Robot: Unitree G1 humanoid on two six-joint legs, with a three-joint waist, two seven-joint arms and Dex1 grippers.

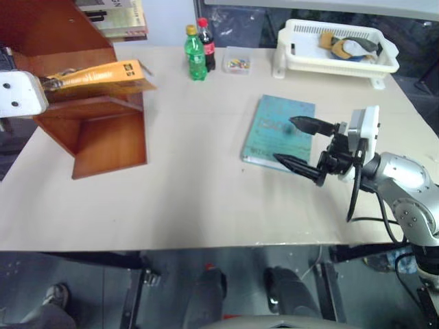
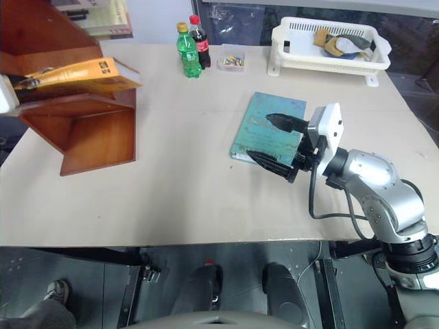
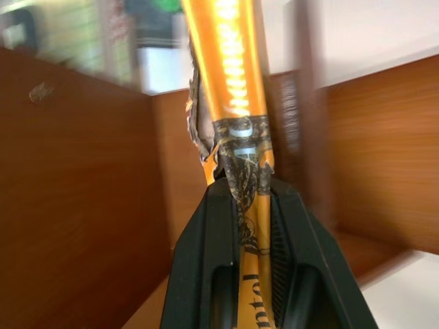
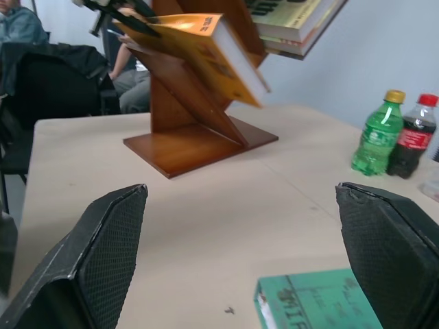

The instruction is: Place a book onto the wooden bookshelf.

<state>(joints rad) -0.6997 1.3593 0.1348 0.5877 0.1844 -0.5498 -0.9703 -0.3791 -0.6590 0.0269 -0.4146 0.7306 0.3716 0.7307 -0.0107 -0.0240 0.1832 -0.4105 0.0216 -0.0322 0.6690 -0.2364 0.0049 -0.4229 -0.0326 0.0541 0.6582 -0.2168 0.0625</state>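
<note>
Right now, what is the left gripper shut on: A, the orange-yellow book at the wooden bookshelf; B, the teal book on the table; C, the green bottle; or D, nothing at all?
A: the left gripper is clamped on the spine edge of the orange-yellow book, holding it at the wooden bookshelf, while the teal book lies flat on the table.

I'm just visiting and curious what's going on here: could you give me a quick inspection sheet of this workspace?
Surface: pale table.
Job's things: orange book held in the wooden bookshelf.
Clutter: teal book, green bottle, cola bottle, small box, white basket, books atop the shelf.
Grippers: left gripper shut on the orange book; right gripper open over the teal book.
Cables: black cable on right arm.
Surroundings: seated person.
</note>
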